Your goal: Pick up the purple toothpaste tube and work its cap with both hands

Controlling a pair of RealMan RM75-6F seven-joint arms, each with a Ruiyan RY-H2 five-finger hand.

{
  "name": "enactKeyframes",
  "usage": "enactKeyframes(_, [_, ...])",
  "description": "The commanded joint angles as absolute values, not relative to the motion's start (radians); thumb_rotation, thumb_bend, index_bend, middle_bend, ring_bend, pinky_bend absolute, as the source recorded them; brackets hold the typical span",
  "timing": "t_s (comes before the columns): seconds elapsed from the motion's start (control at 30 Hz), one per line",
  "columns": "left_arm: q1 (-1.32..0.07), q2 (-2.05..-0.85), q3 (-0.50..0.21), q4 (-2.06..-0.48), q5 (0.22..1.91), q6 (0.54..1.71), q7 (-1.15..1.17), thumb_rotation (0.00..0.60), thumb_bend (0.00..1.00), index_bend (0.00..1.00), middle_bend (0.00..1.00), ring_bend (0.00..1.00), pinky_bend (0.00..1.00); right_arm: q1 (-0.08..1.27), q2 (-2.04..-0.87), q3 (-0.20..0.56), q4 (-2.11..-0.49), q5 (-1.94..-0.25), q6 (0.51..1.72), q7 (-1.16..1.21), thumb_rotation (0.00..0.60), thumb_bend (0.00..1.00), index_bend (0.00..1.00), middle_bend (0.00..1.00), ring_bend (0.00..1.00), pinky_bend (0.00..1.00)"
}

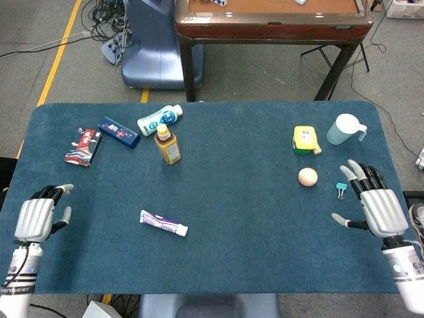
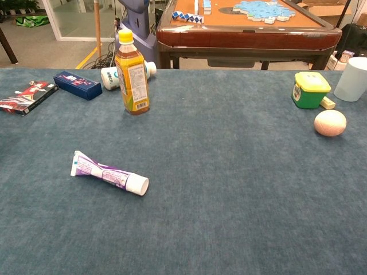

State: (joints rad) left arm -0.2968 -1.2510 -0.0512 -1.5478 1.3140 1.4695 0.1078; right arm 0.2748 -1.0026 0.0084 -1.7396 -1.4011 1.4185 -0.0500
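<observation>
The purple toothpaste tube (image 1: pixel 163 223) lies flat on the blue table, white cap pointing right; the chest view has the tube (image 2: pixel 108 173) at lower left. My left hand (image 1: pixel 38 216) hovers at the table's left edge, far left of the tube, fingers apart and holding nothing. My right hand (image 1: pixel 375 205) is at the right edge, fingers spread, empty. Neither hand appears in the chest view.
A tea bottle (image 1: pixel 167 144) stands behind the tube, with a white lying bottle (image 1: pixel 159 119), a blue box (image 1: pixel 118 131) and a red packet (image 1: pixel 83 146) further left. At right are a yellow-lidded jar (image 1: pixel 305 140), an egg-like ball (image 1: pixel 307 176), a clip (image 1: pixel 341 190) and a pale cup (image 1: pixel 343 129).
</observation>
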Motion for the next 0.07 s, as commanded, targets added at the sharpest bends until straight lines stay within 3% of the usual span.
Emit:
enactKeyframes(0.03, [-0.246,-1.24,-0.035,-1.594,1.341,1.54,0.151,0.6,0.42,0.27,0.35,0.22,0.3,0.208,-1.031,-0.015,-1.728,-1.395,1.481,-0.086,0.461,0.13,0.0,0.05,0.0,0.0])
enactKeyframes(0.07, [-0.237,-1.237,-0.03,-1.603,1.349,1.549,0.155,0.6,0.42,0.27,0.35,0.22,0.3,0.197,-1.034,-0.018,-1.726,-1.394,1.489,-0.087,0.461,0.13,0.0,0.05,0.0,0.0])
